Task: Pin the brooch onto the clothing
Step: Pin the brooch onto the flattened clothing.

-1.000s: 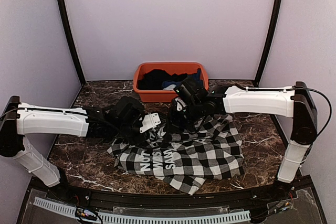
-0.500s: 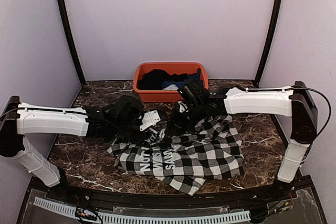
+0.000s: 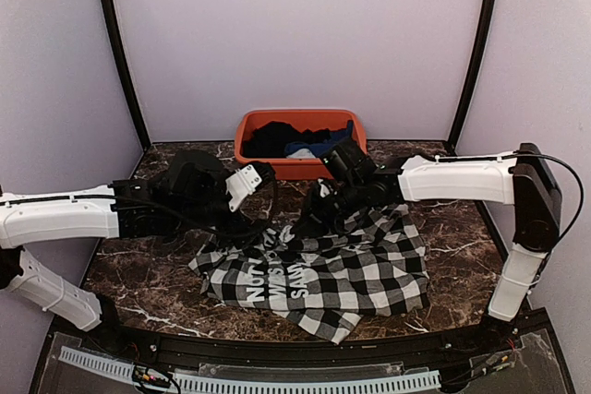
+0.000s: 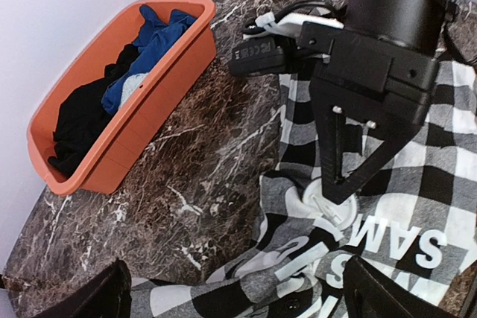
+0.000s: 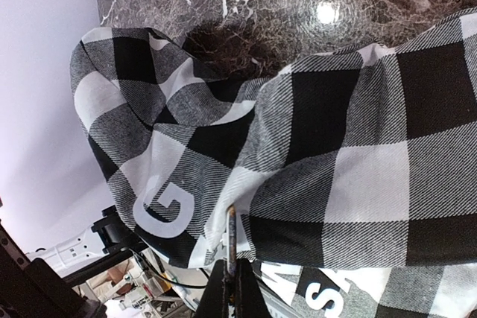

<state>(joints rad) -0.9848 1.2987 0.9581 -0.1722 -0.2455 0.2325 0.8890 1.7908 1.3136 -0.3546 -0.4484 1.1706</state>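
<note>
The clothing [image 3: 351,274], a black-and-white check shirt with white block letters, lies rumpled on the marble table [image 3: 138,265]. My right gripper [image 3: 309,223] stands on its upper left part, shut on the brooch [image 4: 322,202], a round white disc lying against the cloth [image 4: 440,154]. From the right wrist the brooch [image 5: 231,232] shows edge-on between the shut jaws [image 5: 232,273], under a fold of the shirt [image 5: 358,147]. My left gripper [image 3: 261,193] hovers up and left of the shirt, open and empty; its fingers [image 4: 100,299] sit at the frame's bottom corners.
An orange basket [image 3: 300,168] with black and blue garments stands at the back, just behind both grippers; from the left wrist its wall [image 4: 156,102] is at the left. Bare marble lies left of the shirt. Walls close in on three sides.
My left gripper has opened and pulled back up and to the left, off the shirt. The right gripper has stayed shut on the brooch, shifting only slightly.
</note>
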